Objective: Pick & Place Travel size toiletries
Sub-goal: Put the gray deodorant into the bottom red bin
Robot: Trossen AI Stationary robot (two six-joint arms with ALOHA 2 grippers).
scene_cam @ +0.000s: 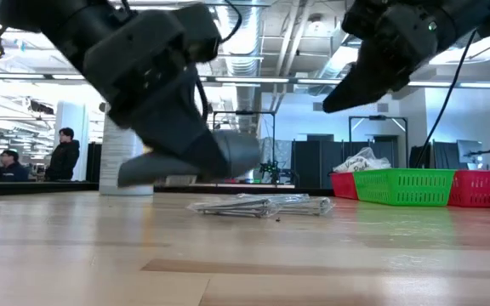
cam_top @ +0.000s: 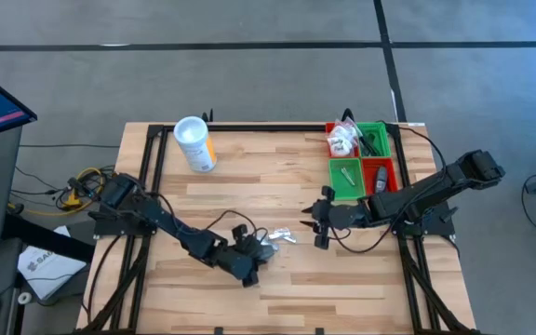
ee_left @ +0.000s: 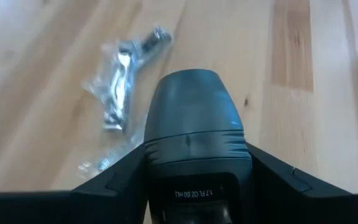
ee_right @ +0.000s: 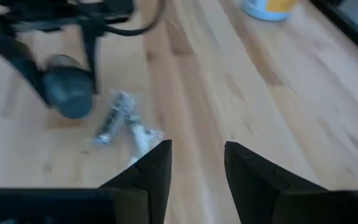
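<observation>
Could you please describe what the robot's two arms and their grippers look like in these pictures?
Both arms are dark, near-black, jointed links with black cables looping beside them. The left gripper and the right gripper each end in two dark fingers. In the right wrist view the fingers are flat, angular and matte black. No markings show on them.

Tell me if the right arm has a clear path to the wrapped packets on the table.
Probably yes. The right gripper is open and faces the packets across bare wood. The left gripper, shut on a dark tube, sits just beyond them and could crowd the approach.
</observation>
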